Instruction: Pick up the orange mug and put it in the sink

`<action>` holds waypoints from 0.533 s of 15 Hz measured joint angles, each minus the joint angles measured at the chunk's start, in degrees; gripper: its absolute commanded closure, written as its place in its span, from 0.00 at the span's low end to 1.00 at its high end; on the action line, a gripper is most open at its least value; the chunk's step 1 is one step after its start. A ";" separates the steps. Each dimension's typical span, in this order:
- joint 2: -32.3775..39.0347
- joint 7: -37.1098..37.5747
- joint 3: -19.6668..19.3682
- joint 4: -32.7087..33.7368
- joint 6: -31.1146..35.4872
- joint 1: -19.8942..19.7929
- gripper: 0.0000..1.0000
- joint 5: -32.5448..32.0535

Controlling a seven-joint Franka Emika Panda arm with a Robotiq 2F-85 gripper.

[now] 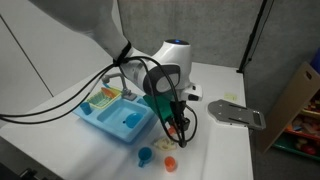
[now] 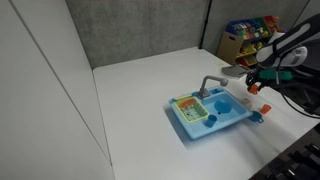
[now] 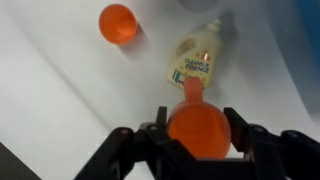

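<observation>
In the wrist view my gripper (image 3: 198,135) is shut on the orange mug (image 3: 198,128) and holds it above the white table, one finger on each side of its round body. In both exterior views the gripper (image 1: 172,125) (image 2: 256,86) hangs just beside the light blue sink (image 1: 112,120) (image 2: 212,118), on its short end away from the green and yellow side compartment. A grey faucet (image 2: 208,86) stands at the sink's rim. In the exterior views the mug is partly hidden by the fingers.
A smaller orange piece (image 3: 118,22) (image 1: 170,160) and a cream labelled bottle (image 3: 196,58) lie on the table under the gripper. A blue mug (image 1: 145,155) (image 2: 258,117) stands near the sink's corner. A grey flat object (image 1: 236,112) and a wooden shelf with coloured bins (image 1: 300,100) are beyond.
</observation>
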 measured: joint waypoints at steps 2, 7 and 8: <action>-3.80 -0.89 -0.18 -3.81 0.01 1.08 0.66 -2.14; -11.31 -4.90 0.14 -11.86 0.01 3.25 0.66 -6.54; -12.38 -5.70 0.34 -13.08 0.01 3.48 0.66 -7.11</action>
